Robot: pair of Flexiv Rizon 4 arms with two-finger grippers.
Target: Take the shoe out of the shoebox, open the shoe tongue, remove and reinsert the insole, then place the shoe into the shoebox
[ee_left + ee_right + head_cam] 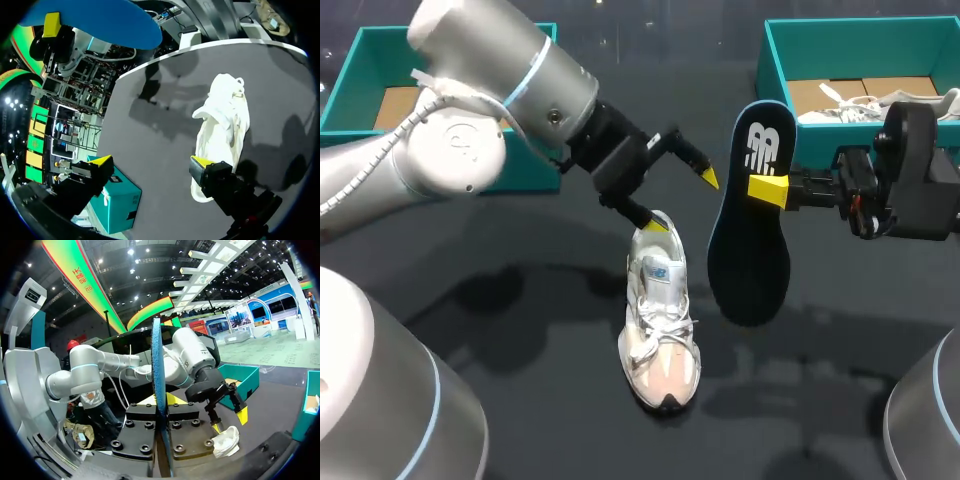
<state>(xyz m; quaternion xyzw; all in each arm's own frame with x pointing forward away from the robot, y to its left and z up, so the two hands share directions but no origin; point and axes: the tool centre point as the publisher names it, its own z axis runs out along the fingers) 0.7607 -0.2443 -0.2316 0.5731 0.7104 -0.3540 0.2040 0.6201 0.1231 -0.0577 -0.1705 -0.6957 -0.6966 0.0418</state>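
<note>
Left shoebox [345, 85]: teal, at the worktop's [540, 400] far edge, well apart from the shoe.
Left gripper [683, 201]: wide open and holding nothing, with its lower finger at the heel collar.
Shoe [660, 320]: white sneaker lying on the worktop, long axis heel-far to toe-near.
Insole [750, 240]: dark, hanging nearly upright just right of the shoe and clear of the worktop. Its lower end likely has to swing left and down into the collar.
Right gripper [770, 188]: the nearer arm, clamped on the insole's upper part.
Right shoebox [775, 60]: teal, standing behind it.
</note>
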